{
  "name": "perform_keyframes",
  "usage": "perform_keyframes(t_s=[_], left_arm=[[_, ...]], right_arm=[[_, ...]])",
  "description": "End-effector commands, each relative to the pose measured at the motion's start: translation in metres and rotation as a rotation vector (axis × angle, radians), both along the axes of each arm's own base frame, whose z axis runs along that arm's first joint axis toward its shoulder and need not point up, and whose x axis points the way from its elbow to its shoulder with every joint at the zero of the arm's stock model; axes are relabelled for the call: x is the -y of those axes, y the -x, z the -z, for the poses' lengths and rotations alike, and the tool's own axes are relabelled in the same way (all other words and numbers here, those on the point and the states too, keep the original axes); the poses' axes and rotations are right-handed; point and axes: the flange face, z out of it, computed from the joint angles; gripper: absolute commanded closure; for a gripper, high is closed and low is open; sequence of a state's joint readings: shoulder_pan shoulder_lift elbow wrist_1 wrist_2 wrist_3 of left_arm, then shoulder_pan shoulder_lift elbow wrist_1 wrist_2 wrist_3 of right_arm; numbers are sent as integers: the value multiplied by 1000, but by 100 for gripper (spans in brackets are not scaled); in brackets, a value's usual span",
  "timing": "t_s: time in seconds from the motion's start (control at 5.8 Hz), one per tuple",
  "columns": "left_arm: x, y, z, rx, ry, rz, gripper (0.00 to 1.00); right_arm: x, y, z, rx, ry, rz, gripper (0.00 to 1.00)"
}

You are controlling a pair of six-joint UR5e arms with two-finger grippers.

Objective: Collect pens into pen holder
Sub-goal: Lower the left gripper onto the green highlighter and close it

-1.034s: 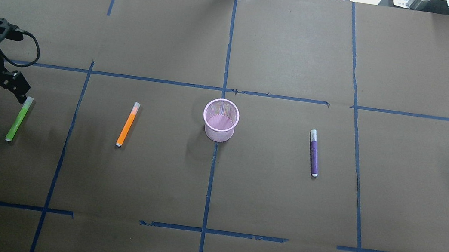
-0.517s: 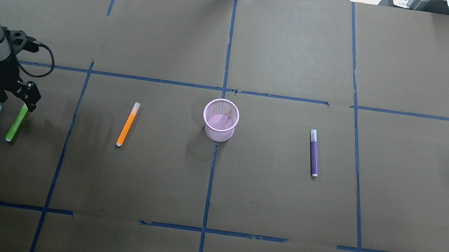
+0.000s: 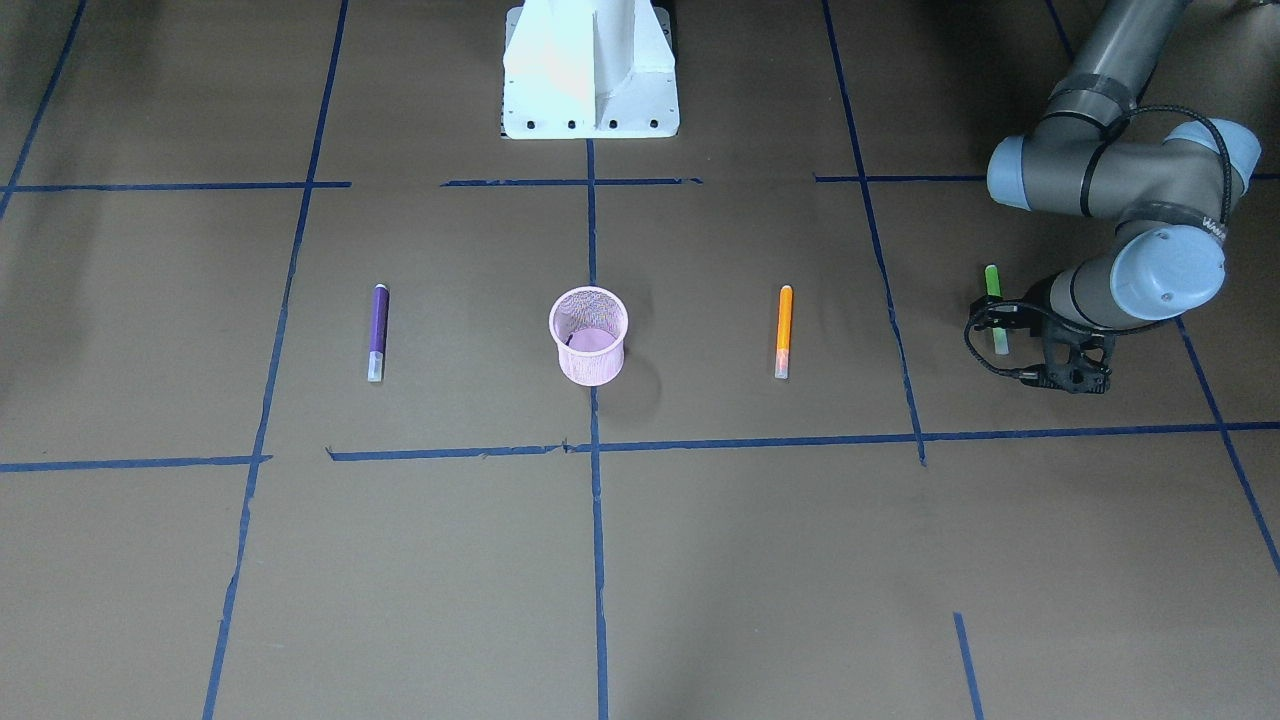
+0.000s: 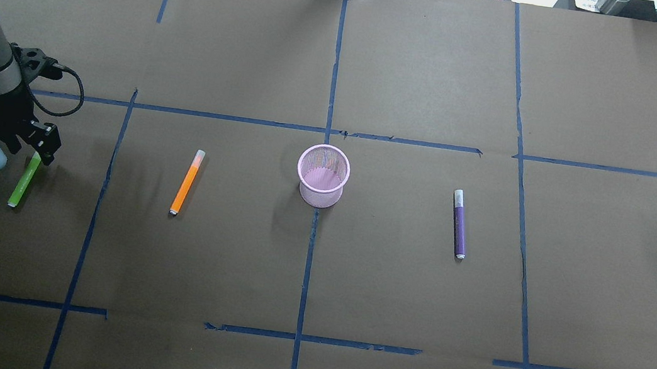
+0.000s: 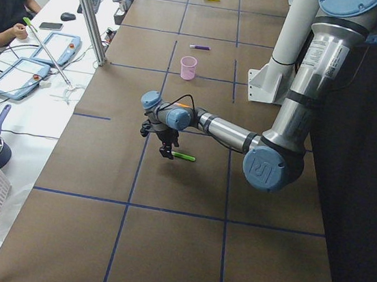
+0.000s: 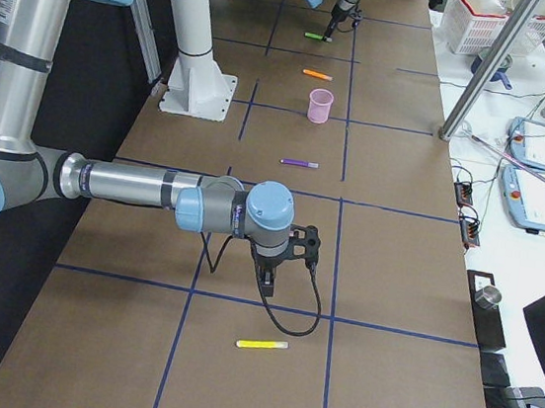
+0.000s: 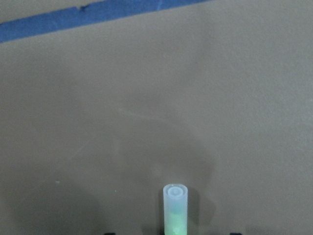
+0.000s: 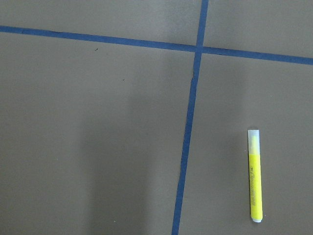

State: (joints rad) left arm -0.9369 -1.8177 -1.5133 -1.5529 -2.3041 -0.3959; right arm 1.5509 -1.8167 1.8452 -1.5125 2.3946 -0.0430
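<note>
Straddling cap end of green pen (image 4: 22,182), left gripper (image 4: 39,154) stands wide. We risk off-centre pinch: pen pivots in grip, misses pen holder (image 4: 319,196) rim.

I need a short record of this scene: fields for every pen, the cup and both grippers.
cup: pink mesh, upright, no pen inside
green pen: flat, under left gripper
orange pen: flat, on cup's left
purple pen: flat, on cup's right
yellow pen: flat, near right gripper
left gripper: open, low over green pen
right gripper: open
</note>
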Motion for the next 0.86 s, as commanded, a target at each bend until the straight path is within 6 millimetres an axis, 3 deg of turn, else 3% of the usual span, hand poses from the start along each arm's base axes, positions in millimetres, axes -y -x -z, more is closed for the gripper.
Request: perform_keyframes(t_s=[0.0, 0.17, 0.69], left_arm=[[-2, -3, 0, 0, 0, -6, 41], [-2, -3, 1, -1, -2, -6, 45], [-4, -1, -5, -8, -19, -36, 92]], right_arm=[[0, 0, 0, 0, 0, -1, 0], [0, 0, 0, 0, 0, -1, 0], [0, 0, 1, 0, -1, -1, 0]])
